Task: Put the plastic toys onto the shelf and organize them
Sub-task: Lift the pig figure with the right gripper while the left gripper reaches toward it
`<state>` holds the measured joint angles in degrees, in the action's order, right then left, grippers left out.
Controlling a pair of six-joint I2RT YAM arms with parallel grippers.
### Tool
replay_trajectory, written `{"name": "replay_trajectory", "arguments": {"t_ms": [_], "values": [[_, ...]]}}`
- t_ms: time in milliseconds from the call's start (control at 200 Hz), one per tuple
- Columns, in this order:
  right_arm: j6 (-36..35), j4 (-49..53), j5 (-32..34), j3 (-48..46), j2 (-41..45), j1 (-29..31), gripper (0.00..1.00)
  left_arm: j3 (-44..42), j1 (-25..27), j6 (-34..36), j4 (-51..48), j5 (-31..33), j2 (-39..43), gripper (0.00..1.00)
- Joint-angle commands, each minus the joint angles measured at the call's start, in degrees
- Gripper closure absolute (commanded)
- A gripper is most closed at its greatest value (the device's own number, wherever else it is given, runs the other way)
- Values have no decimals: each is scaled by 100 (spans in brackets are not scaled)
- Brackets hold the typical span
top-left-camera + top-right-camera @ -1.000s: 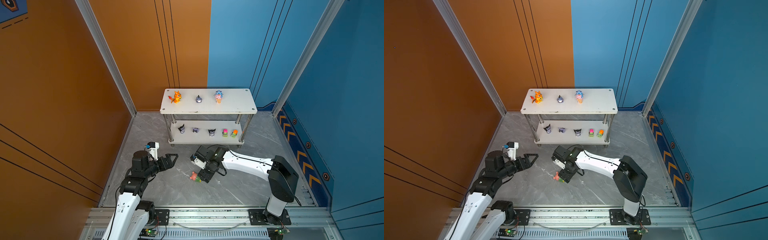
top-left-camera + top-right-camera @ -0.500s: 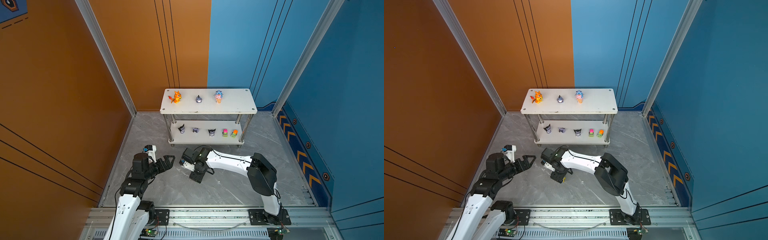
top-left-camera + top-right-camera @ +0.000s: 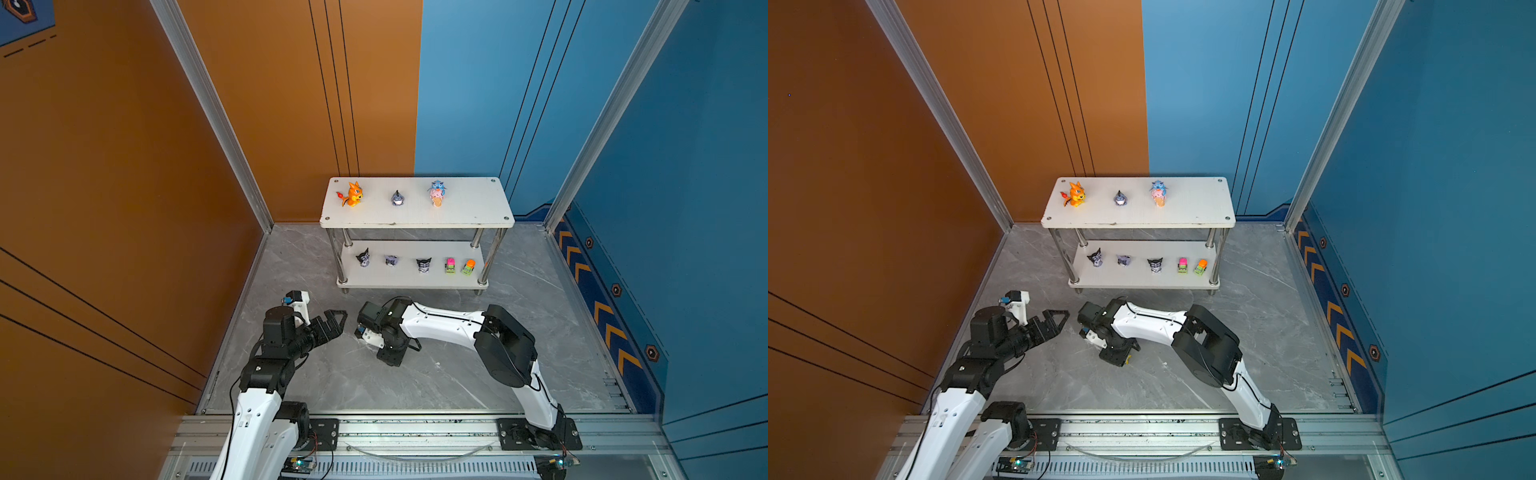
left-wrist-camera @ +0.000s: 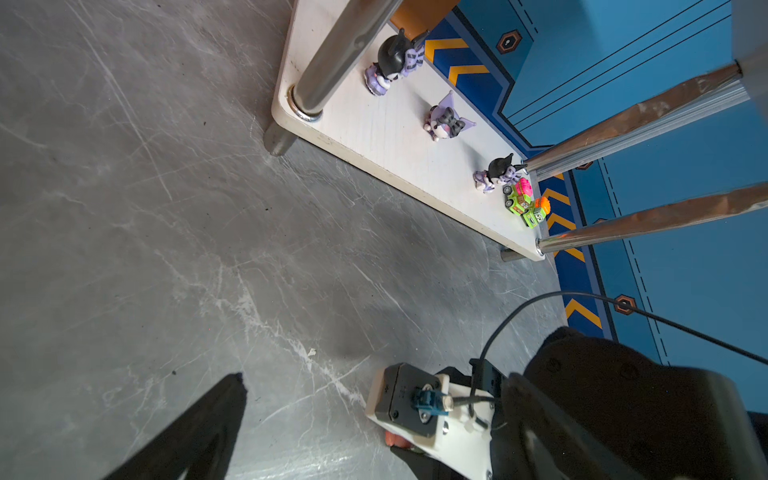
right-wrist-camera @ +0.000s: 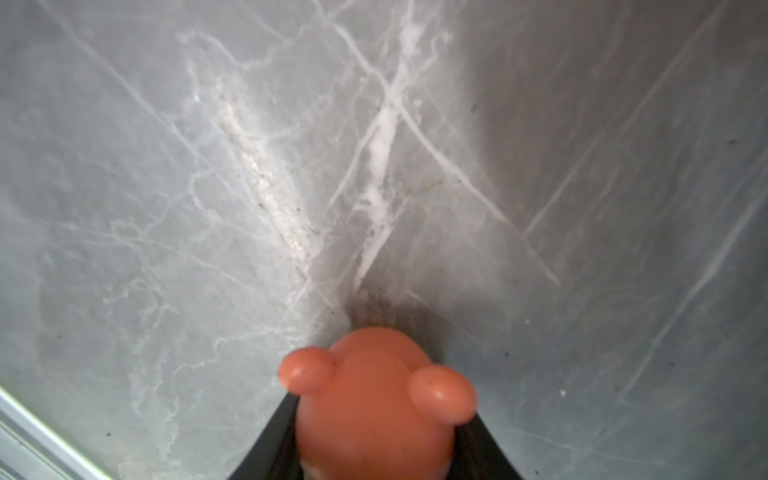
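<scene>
Left claw (image 3: 341, 321) spread, idle, near the surface's (image 3: 457, 374) left edge. Right claw (image 3: 390, 357), mid-surface, has just narrowed onto pink bear (image 5: 374, 407), pinching it low there. Last toy off the shelf (image 3: 469, 208); lift likely next.

Floor (image 5: 166, 166): grey marble-look slab, polished, white-veined, finely scratched.
Shelf (image 4: 374, 137): white boards, matt, scuffed; legs (image 4: 340, 45): chrome tube, mirror-bright.
Bear (image 5: 374, 407): pink plastic, smooth, soft sheen.
Right fingers (image 5: 270, 457): black plastic, matt.
Walls (image 3: 124, 166): orange and blue panels, matt.
Frame (image 3: 415, 428): bare aluminium, satin.
</scene>
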<state>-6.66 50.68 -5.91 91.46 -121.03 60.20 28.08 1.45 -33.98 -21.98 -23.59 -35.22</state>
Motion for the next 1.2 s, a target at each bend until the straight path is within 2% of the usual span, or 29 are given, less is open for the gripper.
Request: {"name": "replay_trajectory", "arguments": {"t_ms": [0,180,270,385,476,541,591,676,711,736,806,976,1196], "values": [[14,-246,-750,-550,887,-502,66,-111,-40,-21,210,-219,136,1],[-167,-1215,-2777,-1934,2529,-1375,67,-382,18,-257,808,-573,233,0],[-256,-1560,-3895,-2370,3127,-1706,65,-478,299,-408,1457,-867,139,2],[-520,-1564,-5196,-2541,3425,-1961,66,-317,1046,-272,2077,-1129,-62,7],[-740,-1578,-6313,-2554,3450,-2278,67,-78,1853,204,2382,-1218,-124,10],[-892,-1574,-7106,-2548,3455,-2404,67,-55,2390,475,2717,-1095,-12,10],[-1116,-1390,-7470,-2490,3470,-2479,68,-81,2709,693,2918,-912,90,10],[-1739,-660,-7732,-2284,3464,-2580,68,-137,2924,875,3238,-818,55,13],[-1801,-525,-7703,-2233,3463,-2614,68,-135,2926,833,3412,-876,-53,12],[-1804,-480,-7681,-2225,3466,-2621,68,-133,2932,779,3527,-921,-155,18],[-1805,-436,-7617,-2232,3489,-2638,69,-119,3021,722,3868,-1091,-428,20],[-1891,-349,-7809,-2239,3499,-2644,70,96,3596,1371,3975,-1090,-717,20],[-1883,-109,-7926,-2163,3499,-2657,71,366,3889,2162,3626,-1268,-782,15]]}}
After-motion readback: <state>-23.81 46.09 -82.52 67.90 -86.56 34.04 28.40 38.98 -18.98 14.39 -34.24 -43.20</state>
